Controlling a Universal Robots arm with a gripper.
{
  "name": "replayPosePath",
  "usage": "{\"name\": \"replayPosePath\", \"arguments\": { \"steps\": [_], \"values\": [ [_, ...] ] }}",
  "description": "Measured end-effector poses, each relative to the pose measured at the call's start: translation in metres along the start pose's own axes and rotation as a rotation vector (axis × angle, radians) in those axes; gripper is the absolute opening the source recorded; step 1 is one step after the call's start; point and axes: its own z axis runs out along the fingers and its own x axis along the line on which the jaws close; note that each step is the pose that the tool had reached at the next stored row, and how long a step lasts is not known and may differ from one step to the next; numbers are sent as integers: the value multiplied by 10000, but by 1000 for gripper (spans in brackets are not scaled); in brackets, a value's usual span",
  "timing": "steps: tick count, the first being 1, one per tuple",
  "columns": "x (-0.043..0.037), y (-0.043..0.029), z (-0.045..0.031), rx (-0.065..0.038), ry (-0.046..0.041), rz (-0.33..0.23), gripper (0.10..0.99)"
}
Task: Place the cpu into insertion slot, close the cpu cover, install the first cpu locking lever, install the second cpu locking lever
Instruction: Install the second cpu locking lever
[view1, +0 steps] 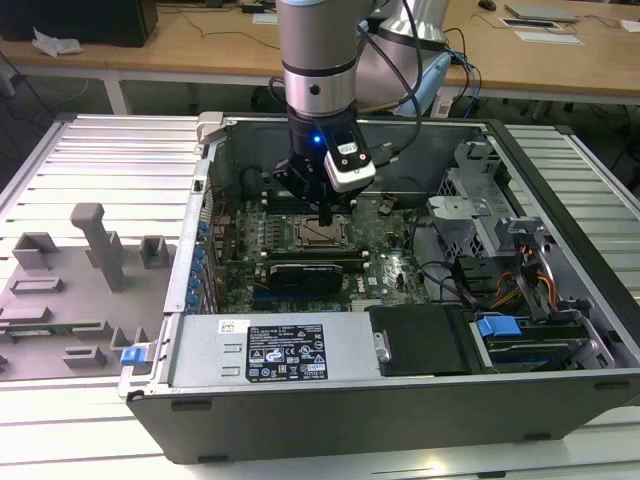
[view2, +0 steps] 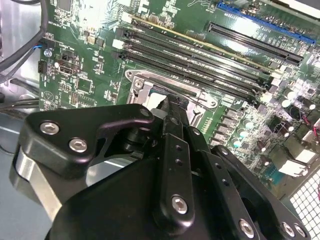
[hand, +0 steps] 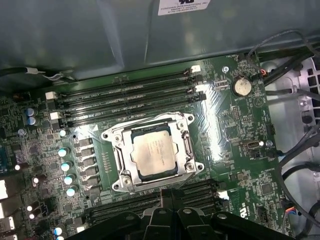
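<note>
The cpu (hand: 155, 152), a silver-grey square chip, lies flat in the insertion slot (hand: 134, 167) on the green motherboard. The cpu cover (hand: 188, 147), a metal frame with a centre window, lies down around the chip. Thin wire levers run along the frame's edges; I cannot tell whether they are latched. My gripper (hand: 172, 194) hangs just above the board at one edge of the socket, fingers together and holding nothing. In the exterior view the gripper (view1: 327, 216) points straight down at the socket (view1: 320, 236). In the second wrist view the gripper (view2: 169, 104) hides most of the socket.
Long black memory slots (hand: 130, 97) lie on both sides of the socket. A black card (view1: 305, 272) sits nearer the case front. The power supply (view1: 270, 350), drive bays (view1: 520, 330) and cables (view1: 450, 275) fill the case. A grey fixture plate (view1: 70, 290) lies at the exterior view's left.
</note>
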Motion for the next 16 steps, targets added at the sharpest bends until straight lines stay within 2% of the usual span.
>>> {"name": "replayPosePath", "arguments": {
  "steps": [3,6,7,9,16],
  "values": [
    [-4,-21,8,15,59,-2,106],
    [-11,-70,42,59,276,-3,106],
    [-11,-78,51,69,320,-3,106],
    [-12,-106,97,101,466,-4,106],
    [8,-137,178,119,701,-42,106]
  ]
}}
